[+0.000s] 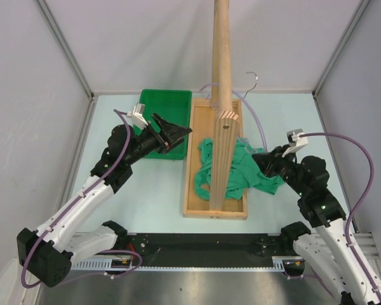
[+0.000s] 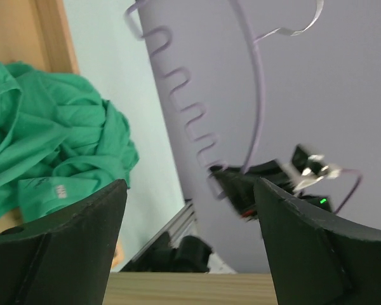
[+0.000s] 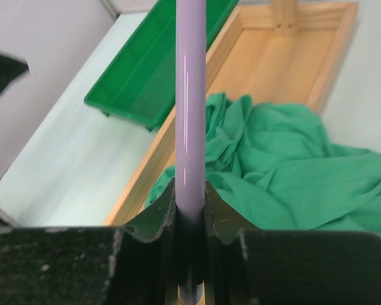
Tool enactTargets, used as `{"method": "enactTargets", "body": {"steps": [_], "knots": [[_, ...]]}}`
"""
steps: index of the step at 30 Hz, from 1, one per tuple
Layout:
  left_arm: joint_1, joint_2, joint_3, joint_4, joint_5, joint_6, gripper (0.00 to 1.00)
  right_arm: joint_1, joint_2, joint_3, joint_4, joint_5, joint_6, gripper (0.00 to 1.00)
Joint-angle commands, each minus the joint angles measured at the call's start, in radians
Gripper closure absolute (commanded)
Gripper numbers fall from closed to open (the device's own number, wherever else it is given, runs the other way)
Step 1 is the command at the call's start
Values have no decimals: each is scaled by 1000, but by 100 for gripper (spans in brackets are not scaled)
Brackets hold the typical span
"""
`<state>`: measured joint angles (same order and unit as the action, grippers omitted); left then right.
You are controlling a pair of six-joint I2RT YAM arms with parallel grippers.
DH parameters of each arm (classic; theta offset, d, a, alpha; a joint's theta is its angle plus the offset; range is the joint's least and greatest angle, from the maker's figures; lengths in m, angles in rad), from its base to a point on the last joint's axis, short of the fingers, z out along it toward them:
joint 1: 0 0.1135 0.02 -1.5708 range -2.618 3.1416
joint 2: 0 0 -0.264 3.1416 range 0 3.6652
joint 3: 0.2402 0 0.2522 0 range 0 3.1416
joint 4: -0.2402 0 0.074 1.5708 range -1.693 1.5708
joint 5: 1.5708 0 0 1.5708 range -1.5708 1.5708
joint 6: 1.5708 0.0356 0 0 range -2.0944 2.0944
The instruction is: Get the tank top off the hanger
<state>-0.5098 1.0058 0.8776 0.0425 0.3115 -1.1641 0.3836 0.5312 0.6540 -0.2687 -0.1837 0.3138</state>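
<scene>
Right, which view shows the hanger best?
Left wrist: the hanger shows its wavy notches and curved frame. Right wrist shows only one bar in the right gripper; top external, thin arcs beside the wooden pole.

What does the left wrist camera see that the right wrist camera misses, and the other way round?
Only the left wrist view shows the hanger's wavy notches, the open left gripper, and the right gripper seen from outside. Only the right wrist view shows the green tray and a close look at the right gripper shut on the hanger's smooth lavender bar. Both show the tank top, the hanger and part of the wooden tray.
</scene>
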Motion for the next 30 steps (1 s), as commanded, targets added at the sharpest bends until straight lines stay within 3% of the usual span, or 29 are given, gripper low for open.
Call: {"method": "enactTargets", "body": {"steps": [1, 5, 16, 30], "knots": [[8, -24, -11, -26, 87, 162, 14, -97, 21, 133, 54, -109, -41, 100], [8, -38, -19, -29, 118, 225, 14, -186, 88, 217, 74, -207, -53, 100], [10, 4, -42, -59, 271, 313, 13, -215, 340, 527, 65, -401, -133, 100], [10, 7, -42, -55, 314, 351, 13, -213, 455, 607, 94, -570, -117, 100]]}}
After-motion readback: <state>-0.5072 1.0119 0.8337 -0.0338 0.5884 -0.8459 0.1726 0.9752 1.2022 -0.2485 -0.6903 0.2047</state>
